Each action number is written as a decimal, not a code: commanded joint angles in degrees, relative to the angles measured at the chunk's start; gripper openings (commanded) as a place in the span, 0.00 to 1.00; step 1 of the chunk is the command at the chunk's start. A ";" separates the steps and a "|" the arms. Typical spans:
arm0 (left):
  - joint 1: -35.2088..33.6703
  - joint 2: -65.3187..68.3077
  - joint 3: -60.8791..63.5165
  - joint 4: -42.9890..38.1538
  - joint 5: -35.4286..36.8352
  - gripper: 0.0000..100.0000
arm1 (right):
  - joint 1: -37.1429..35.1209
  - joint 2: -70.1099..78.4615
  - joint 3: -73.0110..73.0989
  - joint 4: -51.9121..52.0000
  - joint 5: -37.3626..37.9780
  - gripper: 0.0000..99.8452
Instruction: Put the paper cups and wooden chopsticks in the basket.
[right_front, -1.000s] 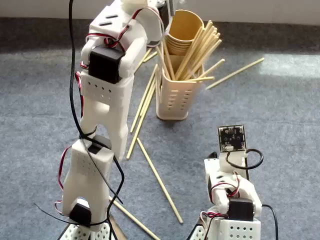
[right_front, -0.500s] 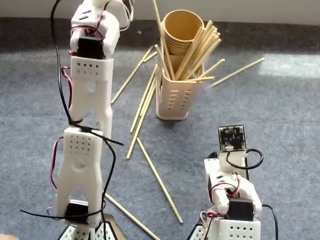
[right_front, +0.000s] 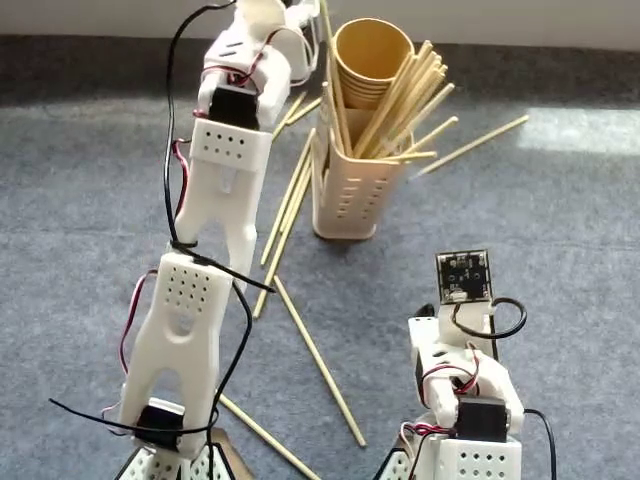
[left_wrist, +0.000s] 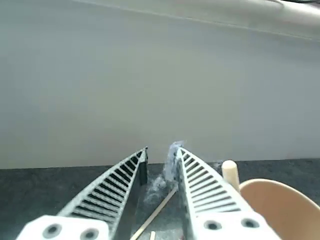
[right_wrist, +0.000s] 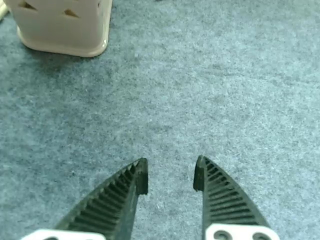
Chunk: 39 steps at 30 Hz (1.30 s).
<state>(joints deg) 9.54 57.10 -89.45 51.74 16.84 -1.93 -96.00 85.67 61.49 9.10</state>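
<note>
A beige slotted basket stands at the back of the grey carpet. Stacked paper cups and several wooden chopsticks stick out of it. More chopsticks lie loose on the carpet beside and in front of the basket. My left arm stretches to the back, its wrist beside the basket's top. My left gripper is open with a narrow gap, next to a cup rim and a chopstick end. My right gripper hangs open over bare carpet, short of the basket's foot.
One long chopstick lies diagonally between the two arms, another near the left arm's base, and one to the right of the basket. The right arm sits folded at the front. A pale wall rises behind the table.
The left arm swung out to the left, then back towards the basket. A chopstick that leaned left near its gripper now stands more upright in the basket. The right arm has not moved.
</note>
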 joint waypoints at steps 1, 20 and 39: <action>4.70 -6.81 -6.02 7.38 0.00 0.11 | 0.22 -0.40 -0.40 -1.19 0.53 0.16; 1.98 -20.79 -5.76 27.60 -0.09 0.11 | 0.22 -0.40 -0.40 -1.19 0.53 0.16; -4.26 -9.01 30.64 49.14 -29.54 0.12 | 4.88 -0.40 -0.57 -1.19 0.53 0.16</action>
<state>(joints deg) -0.57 49.01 -63.96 100.35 -11.82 2.37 -96.00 85.67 61.49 9.10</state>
